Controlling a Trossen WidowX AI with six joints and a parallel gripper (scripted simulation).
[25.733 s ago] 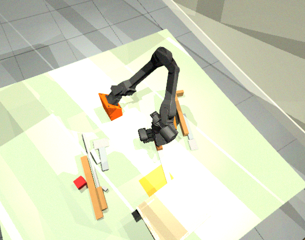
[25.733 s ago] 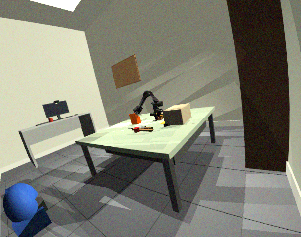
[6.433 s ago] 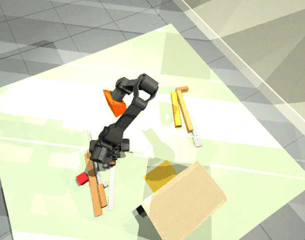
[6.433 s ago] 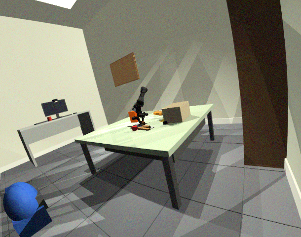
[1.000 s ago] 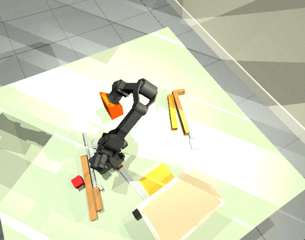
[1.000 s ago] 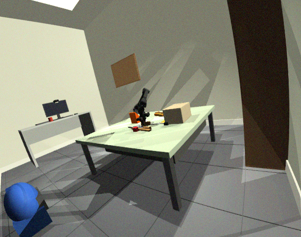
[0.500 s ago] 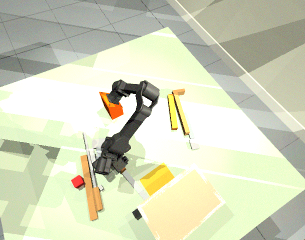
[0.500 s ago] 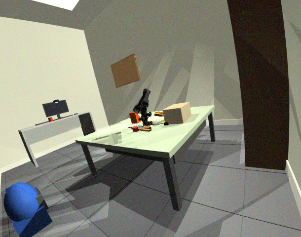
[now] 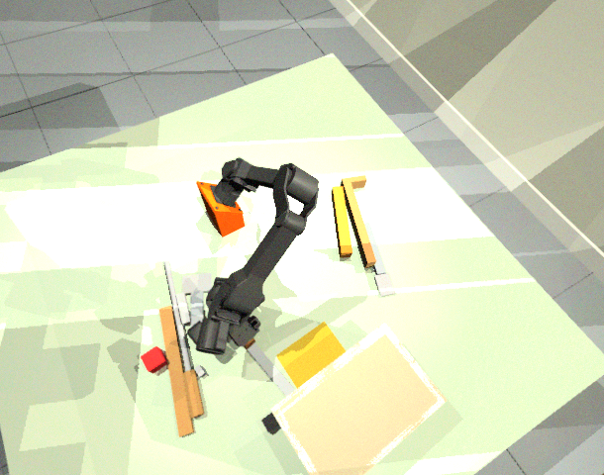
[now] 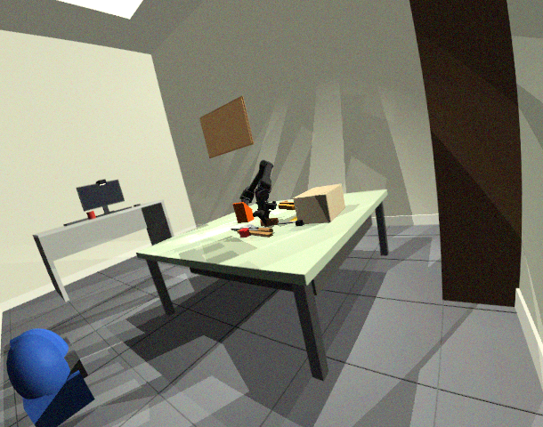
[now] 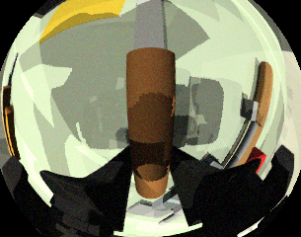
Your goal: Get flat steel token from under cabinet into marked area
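The gripper (image 9: 230, 341) is clamped partway shut on the brown wooden handle (image 11: 150, 113) of a long tool whose grey shaft (image 9: 263, 363) runs ahead of the fingers toward the yellow area and the front of the cabinet (image 9: 363, 404). Judging by this, the step in hand is carrying the reaching tool to the cabinet's front; the next move calls for lowering the tip flat to the table (image 9: 446, 317) and sliding it under the cabinet's bottom edge to hook the token out onto the yellow marked area (image 9: 310, 352), which lies just beyond the shaft. The steel token itself shows in no view; presumably it is under the cabinet, and the vent slots cannot be made out. Beside the gripper lie a wooden-handled tool (image 9: 175, 357) and a red cube (image 9: 153, 359); whether the fingers' pads sit square on the handle is hidden by the handle itself.
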